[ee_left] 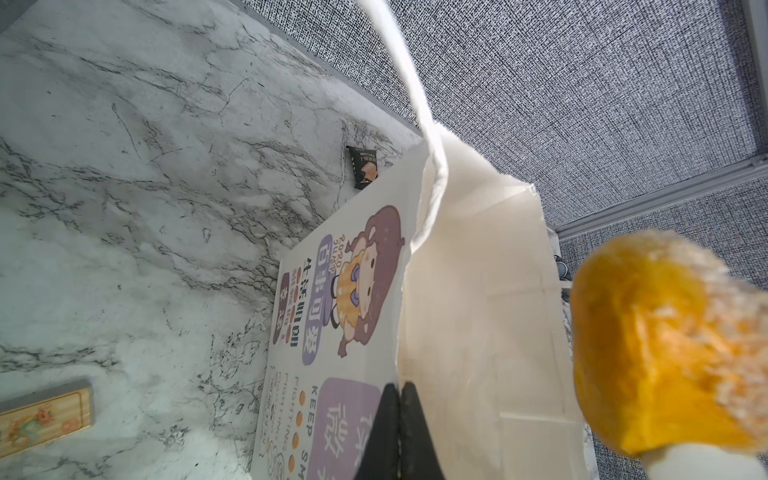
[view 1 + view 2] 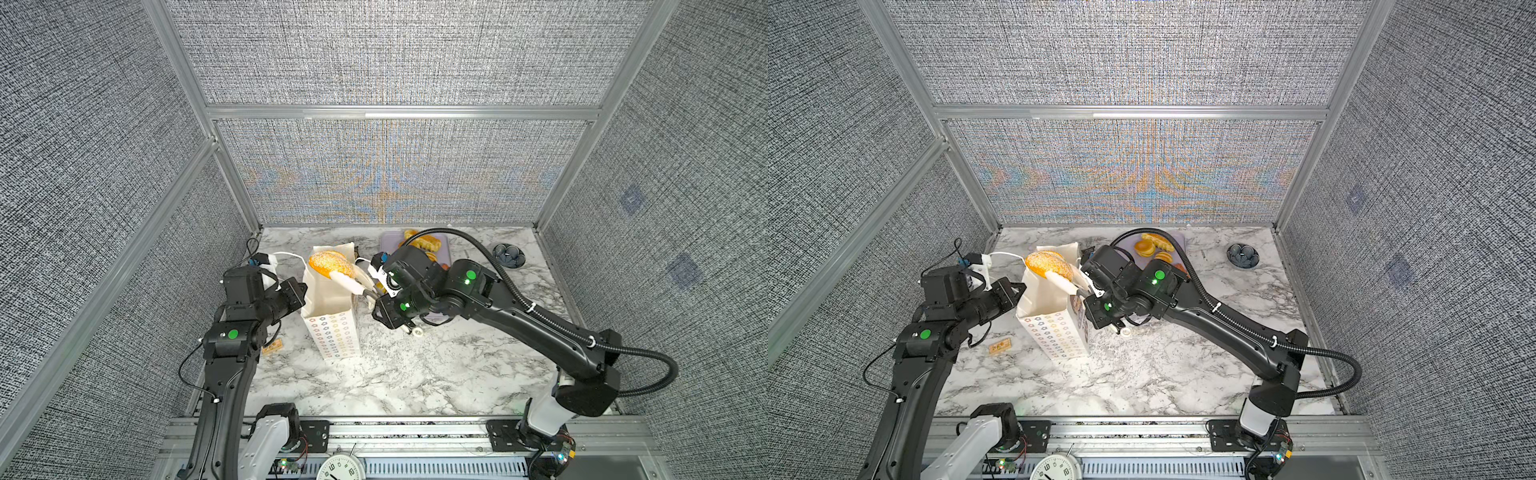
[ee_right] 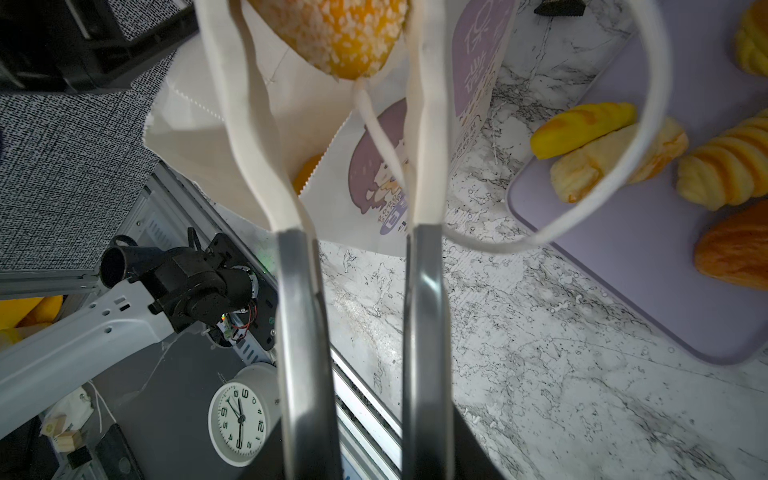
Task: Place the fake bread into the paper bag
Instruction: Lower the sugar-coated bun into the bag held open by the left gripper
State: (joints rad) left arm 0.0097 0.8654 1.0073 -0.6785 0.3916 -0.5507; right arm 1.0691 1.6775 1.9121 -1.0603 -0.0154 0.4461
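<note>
The tongs in my right jaws clamp the sugar-speckled golden oval bun (image 2: 331,263) just above the mouth of the tall white paper bag (image 2: 332,336). Bun's long axis is level, left-right across the mouth, speckled top up. Bag stands upright on the marble worktop (image 2: 415,370). My left jaws are pinched together on its left rim.

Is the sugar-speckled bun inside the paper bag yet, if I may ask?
Out: the tongs in the right claw hold the bun over the open paper bag.

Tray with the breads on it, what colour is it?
The tray is plain pale purple, like lavender. It shows best in the right wrist view.
</note>
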